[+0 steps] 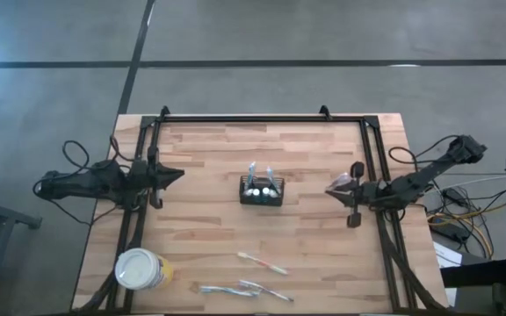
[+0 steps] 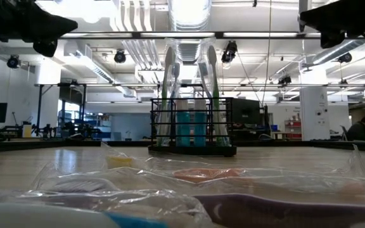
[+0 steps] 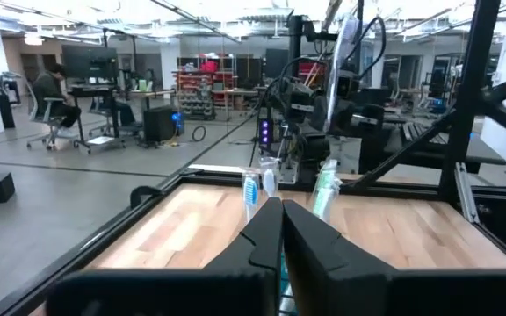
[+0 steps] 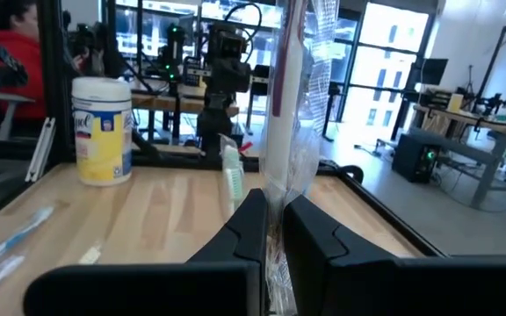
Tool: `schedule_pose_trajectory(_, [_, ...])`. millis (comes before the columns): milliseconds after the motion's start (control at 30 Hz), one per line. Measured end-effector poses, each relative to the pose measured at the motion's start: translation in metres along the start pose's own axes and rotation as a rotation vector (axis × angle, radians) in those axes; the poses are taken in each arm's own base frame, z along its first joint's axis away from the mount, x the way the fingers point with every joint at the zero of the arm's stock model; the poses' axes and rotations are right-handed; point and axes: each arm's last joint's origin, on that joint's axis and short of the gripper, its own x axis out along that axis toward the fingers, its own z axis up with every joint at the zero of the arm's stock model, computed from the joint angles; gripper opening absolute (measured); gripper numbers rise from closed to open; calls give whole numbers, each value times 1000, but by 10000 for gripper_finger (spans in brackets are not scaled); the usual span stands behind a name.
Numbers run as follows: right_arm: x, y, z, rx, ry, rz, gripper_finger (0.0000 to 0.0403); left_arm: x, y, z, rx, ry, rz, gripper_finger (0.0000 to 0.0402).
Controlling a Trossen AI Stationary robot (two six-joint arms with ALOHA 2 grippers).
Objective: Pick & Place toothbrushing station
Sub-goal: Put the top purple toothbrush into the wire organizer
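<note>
The black mesh caddy [image 1: 262, 195] stands on its base at the table's middle, with wrapped toothbrushes upright in it; it also shows in the low view [image 2: 192, 130]. My right gripper [image 1: 334, 187] hovers level to the right of the caddy, shut on a toothbrush in a clear wrapper [image 4: 290, 79]. My left gripper [image 1: 179, 175] hovers level to the left of the caddy, shut and empty [image 3: 281, 211]. Three wrapped toothbrushes lie flat near the front edge [image 1: 262, 262]. My right gripper pinches the wrapped toothbrush between its two fingers, low on the wrapper [image 4: 276, 189]. The fingers come level from the table's right side and lie across it. The toothbrush stands upright above the fingers, clear of the table.
A round white tub with a yellow label [image 1: 140, 269] stands at the front left; it also shows in the right wrist view [image 4: 104, 132]. A black frame [image 1: 262, 119] runs along the table's far and side edges. Bare wood lies between each gripper and the caddy.
</note>
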Motion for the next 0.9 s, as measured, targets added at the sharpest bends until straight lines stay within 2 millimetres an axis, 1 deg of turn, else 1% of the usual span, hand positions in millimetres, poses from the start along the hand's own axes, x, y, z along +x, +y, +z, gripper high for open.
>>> schedule_pose_trajectory(167, [-8, -6, -2, -2, -10, -1, 18, 0, 0, 0, -11, -1, -3, 5])
schedule_pose_trajectory(333, [-14, -11, -7, 13, -36, -4, 18, 0, 0, 1, -29, -7, -3, 14])
schedule_pose_trajectory(633, [-20, -14, -18, 29, -52, -6, 18, 1, -1, 3, -38, -3, -13, 7])
schedule_pose_trajectory(800, [-19, -13, -22, 35, -40, -4, 18, 12, -4, 5, -62, -12, -14, 12])
schedule_pose_trajectory(900, [-18, -12, -23, 35, -23, 2, 18, 25, -7, 10, -25, 13, -23, 31])
